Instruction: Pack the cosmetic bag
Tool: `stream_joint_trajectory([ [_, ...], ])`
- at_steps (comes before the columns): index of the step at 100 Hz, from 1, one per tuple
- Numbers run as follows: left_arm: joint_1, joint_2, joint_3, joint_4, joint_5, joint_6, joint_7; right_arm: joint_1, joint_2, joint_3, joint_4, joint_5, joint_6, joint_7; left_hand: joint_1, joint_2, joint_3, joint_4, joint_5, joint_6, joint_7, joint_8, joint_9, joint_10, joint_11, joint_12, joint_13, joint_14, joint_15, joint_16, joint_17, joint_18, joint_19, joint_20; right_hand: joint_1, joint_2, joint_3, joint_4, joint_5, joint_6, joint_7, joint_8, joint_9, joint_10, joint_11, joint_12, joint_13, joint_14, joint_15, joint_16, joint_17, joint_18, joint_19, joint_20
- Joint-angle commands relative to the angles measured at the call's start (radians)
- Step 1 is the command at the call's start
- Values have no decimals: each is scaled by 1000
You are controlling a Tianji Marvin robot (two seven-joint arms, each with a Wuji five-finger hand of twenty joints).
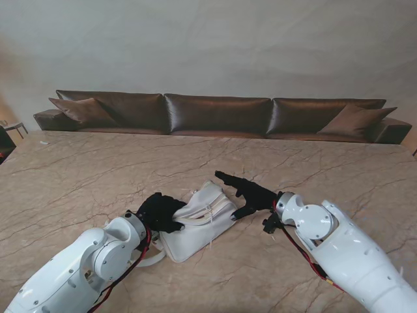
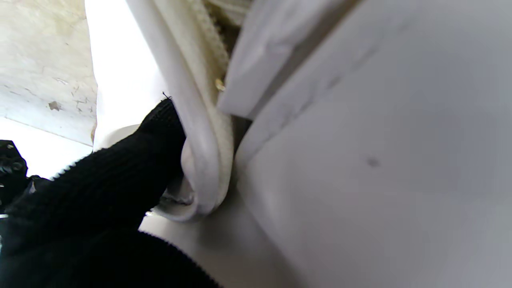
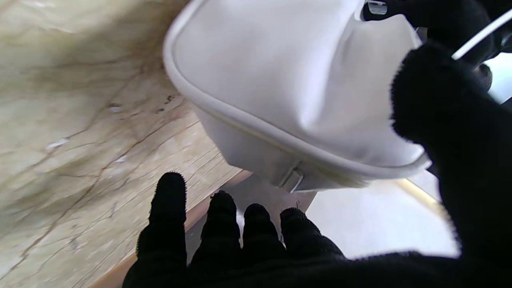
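The left hand [image 1: 159,212], in a black knit glove, is clamped on the left end of the cosmetics bag [image 1: 199,222], at about nine o'clock from the bag's middle. In the left wrist view one gloved finger [image 2: 160,132] presses against the bag's rounded piped rim [image 2: 208,160], with zipper teeth just beside it; the other fingers are cut off by the frame edge.

The bag lies on the table [image 1: 98,169] near me, between the two hands, its long axis running from seven o'clock toward one o'clock. It is white, smooth and leather-like, soft-sided with rounded corners and a raised piped seam. Whether anything is inside cannot be made out.

The right hand [image 1: 251,192], also black-gloved, sits at about three o'clock from the bag with its fingers spread and holding nothing. One finger reaches out toward eleven o'clock past the bag's far corner, and the thumb curls toward the bag's right end; whether it touches is hard to tell. In the right wrist view four fingertips [image 3: 256,224] stand apart from the bag's end panel [image 3: 296,84], where a small tab shows.

The table is beige marble with brown veins. A brown leather sofa [image 1: 215,114] runs along its far edge.
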Motion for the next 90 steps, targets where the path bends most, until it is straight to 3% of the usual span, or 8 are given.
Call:
stream_joint_trajectory([
  [1, 6, 6, 0, 6, 5, -13, -14, 23, -17, -15, 4, -11, -20, -2, 286, 202, 209, 148, 103, -319, 136, 34, 46, -202, 28, -1, 27, -17, 14, 8, -15, 9, 19, -1, -28, -43, 42, -18, 8, -15, -12, -12, -35, 5, -29, -17, -26, 10, -10, -14, 11, 3, -3, -11],
  [26, -18, 10, 4, 27, 4, -77, -22, 125, -44, -138, 133, 13, -81, -26, 285, 206, 203, 149, 102, -328, 138, 37, 43, -207, 28, -3, 20, -20, 8, 8, -20, 9, 11, -3, 8, -49, 41, -14, 8, -25, -12, -11, -24, -16, 10, 5, 25, -12, 52, 8, 14, 11, 15, -24],
  [43, -33, 9, 10, 39, -6, -96, -17, 158, -75, -198, 218, 20, -140, -93, 286, 208, 199, 149, 97, -325, 136, 36, 41, -208, 26, -5, 15, -19, 0, 10, -24, 10, 5, -4, 31, -69, 55, -12, 3, -41, 40, 39, -1, -117, 596, 259, 121, -8, 312, 244, 67, -8, 194, 54],
  [49, -39, 8, 12, 43, -11, -102, -16, 160, -87, -208, 242, 23, -159, -124, 285, 204, 196, 145, 90, -321, 130, 32, 36, -211, 21, -6, 12, -20, -7, 9, -26, 10, 2, -4, 44, -80, 61, -11, -31, -73, 111, 473, 17, -159, 805, 381, 138, -9, 409, 330, 75, -8, 238, 42],
  [53, -43, 8, 14, 46, -16, -105, -17, 161, -95, -213, 255, 27, -169, -139, 285, 200, 192, 132, 84, -316, 125, 22, 33, -212, 14, -2, 8, -22, -21, 11, -27, 10, -3, -5, 56, -81, 61, -9, 1, -108, 223, 572, 86, -180, 856, 435, 153, -10, 470, 374, 81, -8, 260, 42],
  [77, -50, 1, 15, 57, -69, -95, -16, 173, -113, -243, 310, 88, -199, -125, 258, 82, 104, -13, -47, -278, 50, -206, -8, -192, -216, 32, -81, -21, -241, 19, -86, 4, -82, -11, 218, 88, 32, -32, 502, -494, 965, 690, 601, -231, 832, 631, 424, 0, 632, 552, 172, 0, 470, 156],
  [82, -47, 0, 9, 54, -78, -90, -17, 173, -116, -246, 318, 104, -199, -117, 184, 60, 115, -4, -104, -290, 28, -270, -29, -181, -290, 37, -122, -28, -306, -4, -106, 3, -113, -20, 280, 118, 23, -120, 561, -571, 1073, 637, 678, -209, 764, 622, 481, 8, 642, 572, 188, 2, 511, 199],
  [90, -35, 0, -11, 44, -95, -90, -25, 171, -121, -248, 331, 122, -199, -111, -45, 26, 159, 62, -241, -258, -24, -364, -153, -162, -368, -6, -243, -45, -438, -140, -166, 1, -195, -49, 302, 196, 68, -89, 672, -618, 1142, 626, 801, -190, 694, 587, 574, 22, 669, 592, 212, 11, 561, 240],
])
